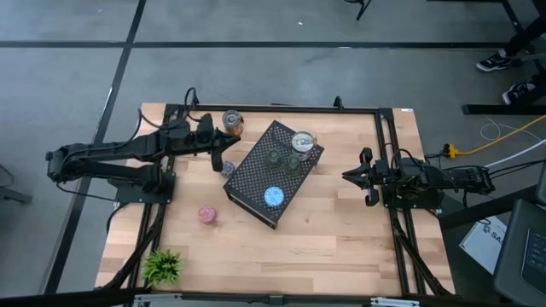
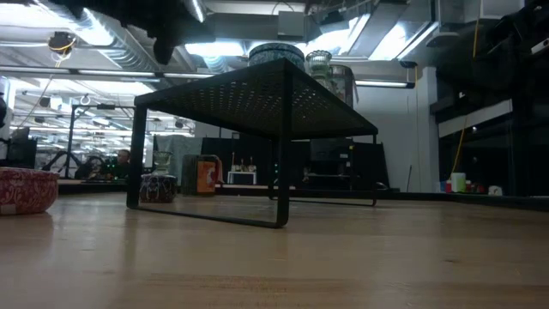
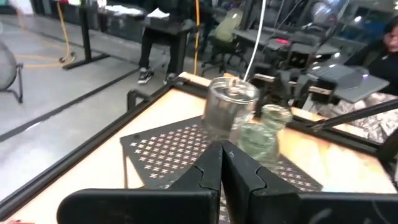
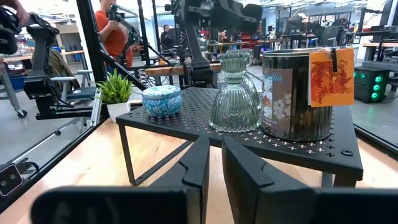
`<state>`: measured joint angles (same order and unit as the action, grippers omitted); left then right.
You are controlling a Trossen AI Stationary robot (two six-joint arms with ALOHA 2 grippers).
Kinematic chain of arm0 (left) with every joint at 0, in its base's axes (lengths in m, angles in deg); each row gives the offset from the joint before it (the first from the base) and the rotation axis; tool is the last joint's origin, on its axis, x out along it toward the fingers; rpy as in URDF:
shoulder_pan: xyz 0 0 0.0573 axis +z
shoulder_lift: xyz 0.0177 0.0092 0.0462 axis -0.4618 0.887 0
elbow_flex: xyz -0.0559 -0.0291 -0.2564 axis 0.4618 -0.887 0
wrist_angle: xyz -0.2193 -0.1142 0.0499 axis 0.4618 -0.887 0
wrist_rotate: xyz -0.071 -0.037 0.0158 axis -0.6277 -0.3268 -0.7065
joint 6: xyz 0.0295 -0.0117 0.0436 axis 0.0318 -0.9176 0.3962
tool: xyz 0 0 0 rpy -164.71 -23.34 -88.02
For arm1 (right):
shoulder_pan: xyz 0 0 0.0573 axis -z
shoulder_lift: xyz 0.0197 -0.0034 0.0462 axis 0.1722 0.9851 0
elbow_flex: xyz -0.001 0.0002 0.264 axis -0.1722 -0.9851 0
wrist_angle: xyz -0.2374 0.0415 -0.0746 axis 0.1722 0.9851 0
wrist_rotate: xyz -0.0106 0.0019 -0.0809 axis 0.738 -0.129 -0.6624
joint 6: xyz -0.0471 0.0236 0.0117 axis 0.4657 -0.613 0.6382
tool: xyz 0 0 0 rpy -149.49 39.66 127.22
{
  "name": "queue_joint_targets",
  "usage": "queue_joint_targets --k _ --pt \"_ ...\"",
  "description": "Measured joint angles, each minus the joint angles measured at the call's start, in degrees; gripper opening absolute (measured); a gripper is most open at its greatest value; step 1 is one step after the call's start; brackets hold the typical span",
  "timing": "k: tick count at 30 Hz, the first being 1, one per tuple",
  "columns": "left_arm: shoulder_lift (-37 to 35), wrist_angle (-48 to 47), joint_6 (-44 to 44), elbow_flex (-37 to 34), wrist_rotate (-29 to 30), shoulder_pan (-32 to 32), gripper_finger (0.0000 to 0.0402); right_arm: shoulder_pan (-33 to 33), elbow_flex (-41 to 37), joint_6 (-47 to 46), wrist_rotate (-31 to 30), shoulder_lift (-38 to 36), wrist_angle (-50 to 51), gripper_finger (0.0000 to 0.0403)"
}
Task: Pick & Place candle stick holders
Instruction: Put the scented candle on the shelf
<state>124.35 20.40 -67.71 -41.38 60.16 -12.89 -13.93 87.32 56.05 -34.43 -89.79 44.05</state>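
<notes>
Table (image 1: 341,239), high view: black perforated stand (image 1: 256,183) sits mid-table w/ blue round holder (image 1: 274,197) at its 6 o'clock end, silver can holder (image 1: 302,142) at 1 o'clock, two green glass holders (image 1: 275,157) just beside it. Copper can holder (image 1: 232,122) at table's 11 o'clock edge; pink round holder (image 1: 206,214) on wood at 8 o'clock of stand; purple one (image 1: 228,169) near left gripper (image 1: 217,162). Plant (image 1: 163,266) at 7 o'clock corner. Right gripper (image 1: 348,176) waits at 3 o'clock, apart from stand.

Low view: stand fills centre; pink holder (image 2: 24,190) at far left.

Left wrist view: fingers (image 3: 205,174) pressed together, empty.

Right wrist view: fingers (image 4: 196,163) slightly spread, nothing between.
</notes>
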Motion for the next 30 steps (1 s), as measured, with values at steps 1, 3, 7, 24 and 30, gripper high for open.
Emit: queue_joint_targets --k 1,3,7,24,30 --pt "0.5 -1.1 0.0 0.8 -0.7 1.1 0.0002 0.0 0.0 0.0 0.0 0.0 0.0 0.0048" --pt "1.7 -4.1 0.0 2.9 -2.4 3.7 0.0002 0.0 0.0 0.0 0.0 0.0 0.0 0.0048" --pt "4.1 -9.4 2.8 6.7 -2.8 8.6 0.0007 0.0 0.0 0.0 0.0 0.0 0.0 0.0048" --pt "14.1 -21.2 10.5 21.3 -2.1 19.5 0.0123 0.0 0.0 0.0 0.0 0.0 0.0 0.0048" --pt "16.8 -24.8 10.7 24.6 0.8 20.5 0.0198 0.0 0.0 0.0 0.0 0.0 0.0 0.0048"
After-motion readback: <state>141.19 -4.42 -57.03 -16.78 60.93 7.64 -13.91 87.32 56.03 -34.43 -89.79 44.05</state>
